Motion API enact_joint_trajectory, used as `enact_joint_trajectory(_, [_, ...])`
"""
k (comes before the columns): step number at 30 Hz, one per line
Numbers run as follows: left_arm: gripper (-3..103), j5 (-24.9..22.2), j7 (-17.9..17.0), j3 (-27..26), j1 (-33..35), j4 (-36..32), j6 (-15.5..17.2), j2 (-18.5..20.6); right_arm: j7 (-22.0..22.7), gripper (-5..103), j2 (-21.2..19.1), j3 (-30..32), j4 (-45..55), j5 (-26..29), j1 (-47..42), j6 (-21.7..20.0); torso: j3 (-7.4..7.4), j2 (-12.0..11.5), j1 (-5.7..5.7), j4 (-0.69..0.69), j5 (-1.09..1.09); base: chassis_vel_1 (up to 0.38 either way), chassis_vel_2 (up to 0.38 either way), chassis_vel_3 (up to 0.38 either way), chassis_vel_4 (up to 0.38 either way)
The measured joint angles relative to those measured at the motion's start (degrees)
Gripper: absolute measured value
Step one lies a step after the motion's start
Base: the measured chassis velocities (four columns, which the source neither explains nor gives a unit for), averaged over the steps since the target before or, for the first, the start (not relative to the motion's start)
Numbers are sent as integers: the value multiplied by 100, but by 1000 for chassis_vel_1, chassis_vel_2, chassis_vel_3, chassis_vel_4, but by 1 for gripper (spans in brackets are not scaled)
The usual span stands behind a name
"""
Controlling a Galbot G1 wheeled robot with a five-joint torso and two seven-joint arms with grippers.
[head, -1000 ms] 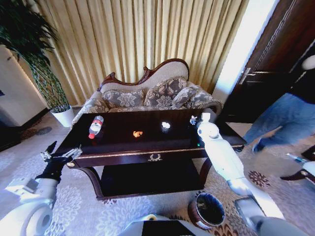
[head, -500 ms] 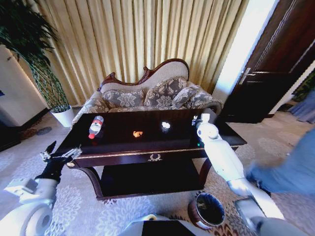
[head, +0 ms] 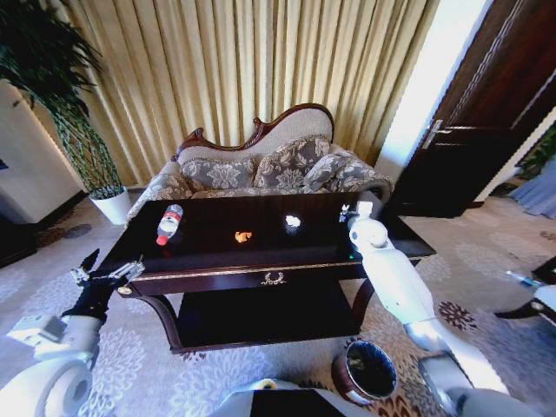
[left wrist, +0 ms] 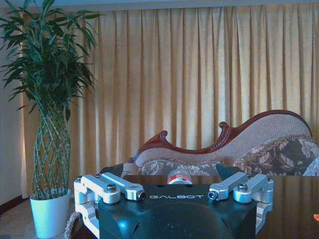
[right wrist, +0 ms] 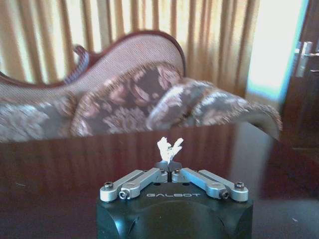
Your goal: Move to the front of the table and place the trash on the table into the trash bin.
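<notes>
Risk first: our right claw (head: pixel 346 211) sits clenched on a paper wad over the bench (head: pixel 217 269). Reaching clenched, we would likely knock it away. Our left claw (head: pixel 106 274) hangs released beside the bench.

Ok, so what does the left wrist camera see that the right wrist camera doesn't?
Left wrist view: the potted plant and the bottle with its red cap, lying on the table beyond the open left end effector.

Right wrist view: the white paper wad held in the tips of the shut right end effector, and a dark door with a handle.

Both: the gold curtain, the patterned sofa and the table top.
</notes>
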Motion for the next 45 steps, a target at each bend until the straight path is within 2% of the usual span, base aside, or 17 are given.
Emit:
enact_joint_trajectory(3, [100,-23,-9,-5,-24,12,-2,3,-25,0,-137,283,689,174,-372,83,-1,0,0,0,-2,0,0,0,0])
enact_joint_trajectory(6, [100,-34,-9,-6,-36,19,-2,8,-84,0,-203,420,960,244,-583,119,0,0,0,-1,0,0,0,0,0])
enact_joint_trajectory(8, [100,-59,-13,-6,-73,32,-3,26,-340,0,-360,773,1522,275,-1118,269,0,0,0,0,0,0,0,0,0])
enact_joint_trajectory(10, [100,-62,-13,-5,-76,32,-3,29,-382,0,-379,822,1594,274,-1201,295,0,0,0,0,0,0,0,0,0])
enact_joint_trajectory(13, [100,-95,-29,37,-148,47,5,76,-904,0,-564,1537,2462,247,-2258,563,-1,0,0,-2,0,0,0,0,0])
enact_joint_trajectory(18, [100,-101,-33,108,-215,53,26,96,-1241,0,-614,2181,3045,216,-3195,702,-1,1,0,-2,0,0,0,0,0])
enact_joint_trajectory(27, [100,-194,-31,100,-243,62,30,121,-1124,0,-541,2509,3612,287,-3928,780,-1,0,0,1,-1,0,0,0,0])
enact_joint_trajectory(34, [100,-340,-30,77,-374,152,50,250,-907,0,-233,2663,4234,159,-4544,817,-1,1,0,0,0,0,0,0,0])
enact_joint_trajectory(45, [100,-344,6,136,-468,229,72,280,-801,0,-32,2814,4618,47,-4923,824,0,0,0,0,0,0,0,0,0])
